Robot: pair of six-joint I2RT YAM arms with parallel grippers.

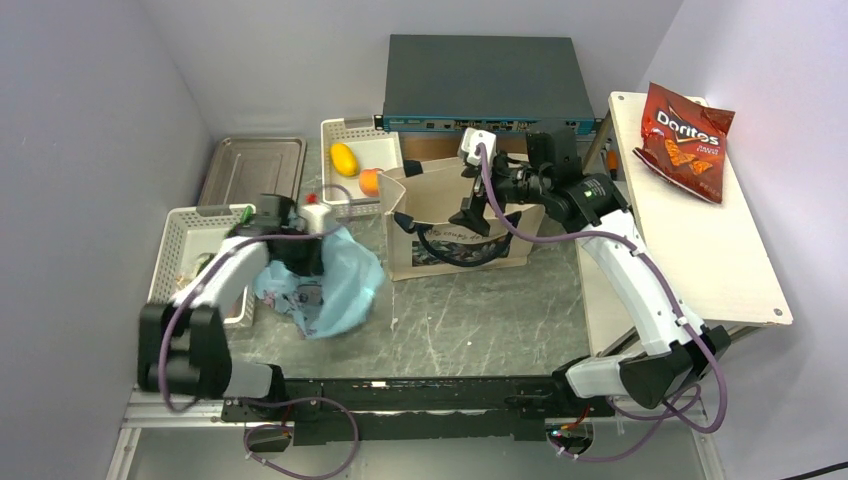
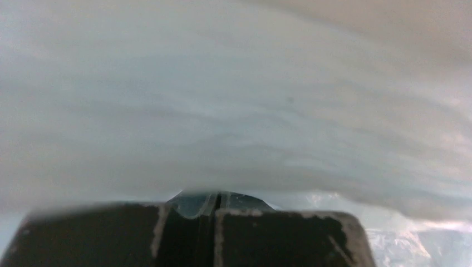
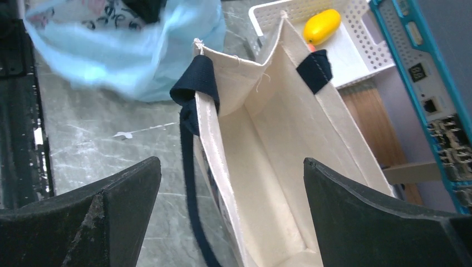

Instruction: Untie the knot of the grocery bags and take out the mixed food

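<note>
The left gripper [image 2: 216, 201] is pressing its fingers together, seemingly nipping a fold of the thin, light-blue printed plastic grocery bag [image 1: 345, 280]. The bag is billowing over that wrist's camera and bunching around the wrist on the grey marbled table [image 1: 470, 320]. The knot is not showing in any view. The right gripper [image 3: 231, 167] is hovering spread wide over the stiff beige tote [image 3: 278, 128], well right of the bag, so the left arm is sitting nearer for the untying.
</note>
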